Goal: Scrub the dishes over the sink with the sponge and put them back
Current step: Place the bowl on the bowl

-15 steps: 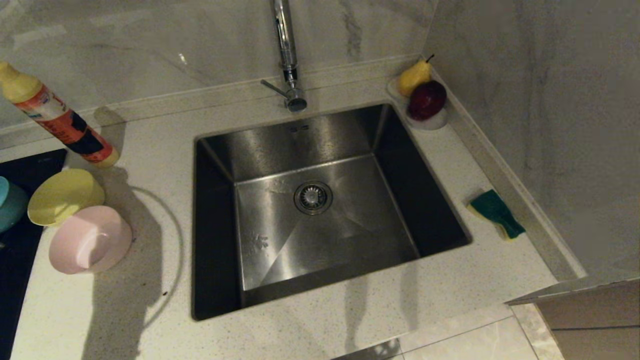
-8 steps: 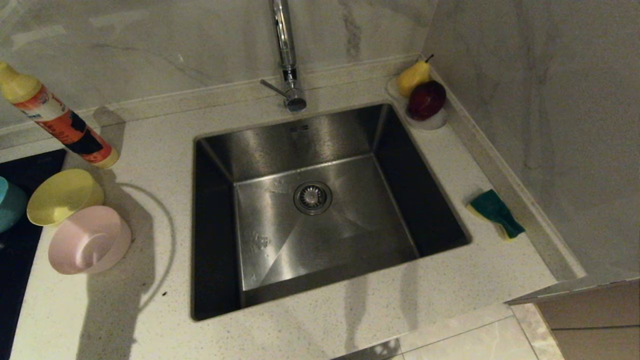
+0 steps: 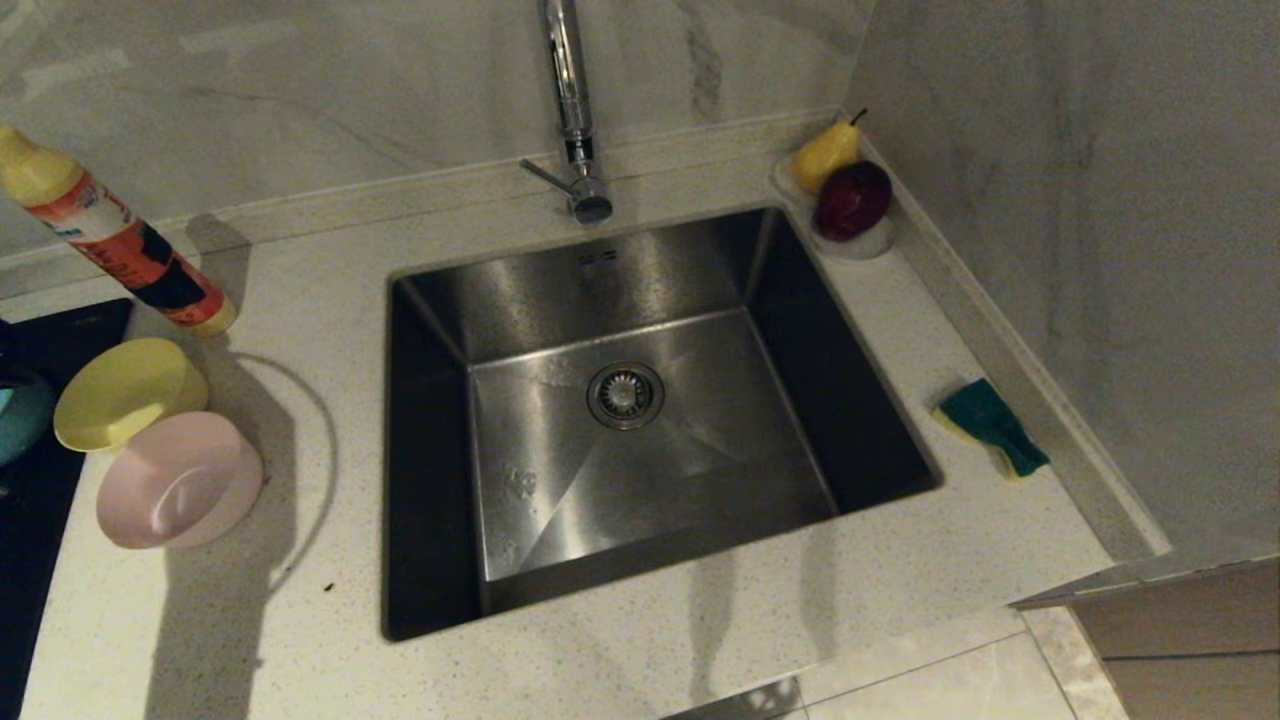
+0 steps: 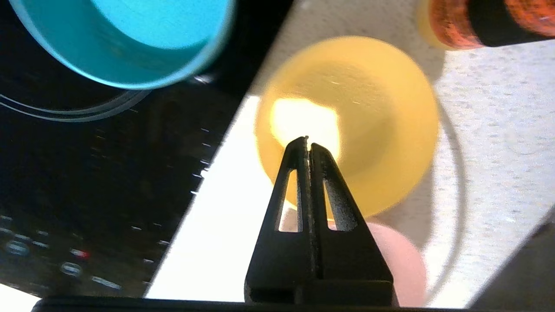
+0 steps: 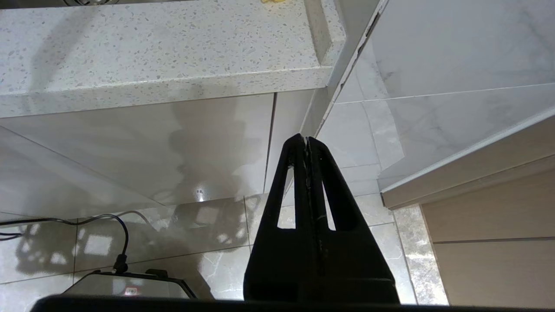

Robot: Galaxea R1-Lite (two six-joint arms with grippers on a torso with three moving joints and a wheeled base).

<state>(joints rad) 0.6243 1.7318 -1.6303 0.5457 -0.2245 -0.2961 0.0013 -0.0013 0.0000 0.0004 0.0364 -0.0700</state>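
Bowls stood grouped on the counter at about nine o'clock of the sink (image 3: 440,300): the yellow bowl (image 3: 125,392) and pink bowl (image 3: 178,480) touching, the blue bowl (image 3: 18,415) just beyond on the dark hob (image 3: 40,500), probably staged there for the left arm to lift each one. The left gripper (image 4: 308,141) hung over the yellow bowl, clenched and holding nothing, so a pick looked near but not begun. The sponge (image 3: 992,425) lay at three o'clock of the sink, green face up, likely left for the right arm. The right gripper (image 5: 306,139) was parked above and just past the counter edge, clenched and empty. Speckled pale stone formed the counter (image 3: 300,620), with marble walls behind; a bottle (image 3: 120,245) stood at ten o'clock, and a pear (image 3: 828,152) and apple (image 3: 852,200) at one o'clock.
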